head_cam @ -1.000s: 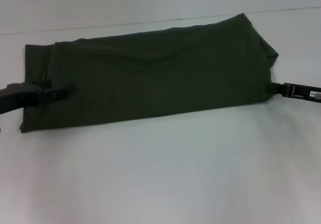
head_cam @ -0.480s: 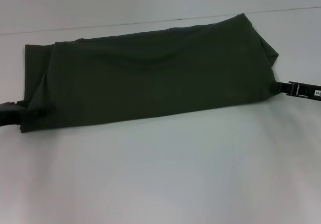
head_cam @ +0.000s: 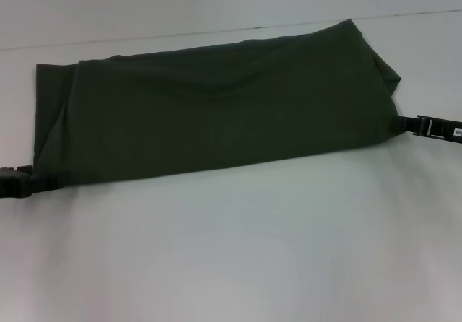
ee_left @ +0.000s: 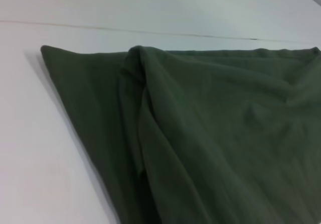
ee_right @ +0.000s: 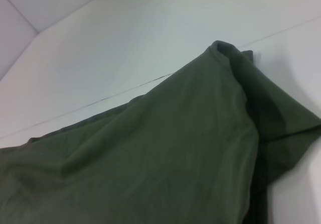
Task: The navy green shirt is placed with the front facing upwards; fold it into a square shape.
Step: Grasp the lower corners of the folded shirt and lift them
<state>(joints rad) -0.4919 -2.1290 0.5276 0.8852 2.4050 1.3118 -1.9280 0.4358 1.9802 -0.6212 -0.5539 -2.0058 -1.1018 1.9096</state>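
Note:
The navy green shirt [head_cam: 216, 112] lies on the white table as a long band running left to right, plain olive cloth up, no print showing. My left gripper [head_cam: 40, 180] is at the band's near left corner, touching the cloth. My right gripper [head_cam: 398, 123] meets the band's right edge, below a loose flap. In the left wrist view the shirt [ee_left: 210, 138] shows a raised fold along its layered end. Seen from the right wrist, the shirt [ee_right: 165, 153] has a doubled edge by its corner.
The white table [head_cam: 238, 250] stretches wide and bare in front of the shirt. A thin seam line [head_cam: 180, 33] runs across the surface behind it.
My left gripper has slid from on top of the shirt's left end down to its near left corner. The right gripper has drawn slightly to the right.

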